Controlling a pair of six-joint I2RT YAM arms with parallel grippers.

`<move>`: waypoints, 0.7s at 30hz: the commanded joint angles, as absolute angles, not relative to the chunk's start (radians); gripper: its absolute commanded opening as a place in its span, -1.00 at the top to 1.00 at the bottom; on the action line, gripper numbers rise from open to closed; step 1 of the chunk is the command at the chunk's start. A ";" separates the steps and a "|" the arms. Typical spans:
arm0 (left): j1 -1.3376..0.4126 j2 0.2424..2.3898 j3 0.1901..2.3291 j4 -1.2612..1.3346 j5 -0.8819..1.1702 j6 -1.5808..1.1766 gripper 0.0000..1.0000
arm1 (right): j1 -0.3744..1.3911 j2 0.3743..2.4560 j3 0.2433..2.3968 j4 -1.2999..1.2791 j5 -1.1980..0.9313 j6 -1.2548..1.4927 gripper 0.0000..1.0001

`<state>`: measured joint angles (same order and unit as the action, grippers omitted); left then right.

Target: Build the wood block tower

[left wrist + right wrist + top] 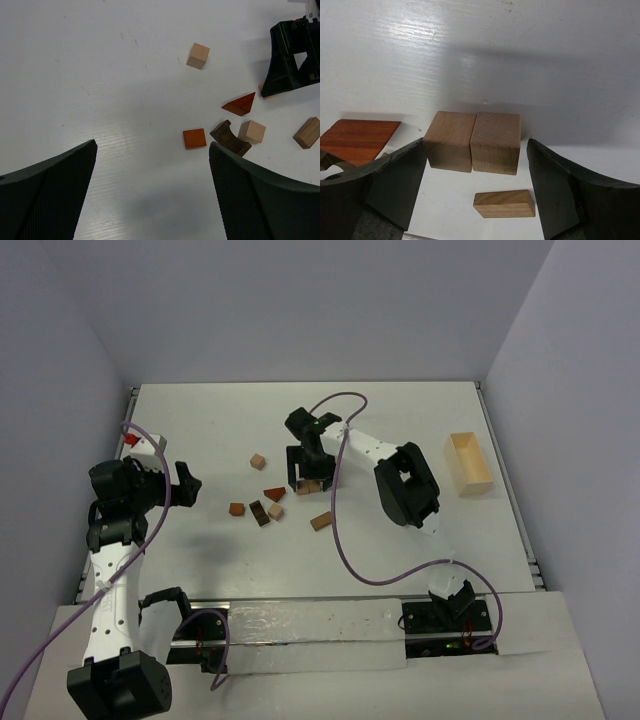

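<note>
Two tan cubes (pixel 472 141) stand side by side on the white table, pressed together, between the fingers of my right gripper (pixel 476 145). That gripper is open: its left fingertip is at the left cube's corner and a gap shows beside the right cube. In the top view the right gripper (pixel 311 478) hangs over this pair. Loose blocks lie left of it: a tan cube (pixel 198 55), a red triangle (pixel 240 104), a flat reddish square (pixel 194 138), a dark brown arch (pixel 229 140) and another tan cube (pixel 251 131); a tan bar (pixel 306 132) lies on the near side of it. My left gripper (pixel 153 145) is open and empty over bare table.
A pale wooden box (pixel 470 462) stands at the right of the table. The right arm's purple cable (pixel 345 540) loops across the table's near middle. A small red thing (pixel 131 439) sits at the far left edge. Grey walls close in the table.
</note>
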<state>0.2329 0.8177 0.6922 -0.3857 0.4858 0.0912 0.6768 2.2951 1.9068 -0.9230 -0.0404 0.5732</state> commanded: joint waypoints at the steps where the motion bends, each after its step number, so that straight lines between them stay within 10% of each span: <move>1: 0.241 0.819 0.707 -0.352 0.489 0.089 -0.99 | 0.696 2.260 1.922 -0.926 -0.008 0.582 -0.80; 21: 0.241 0.800 0.707 -0.369 0.531 0.121 -0.98 | 0.725 1.895 1.823 -0.909 -0.042 0.252 -0.99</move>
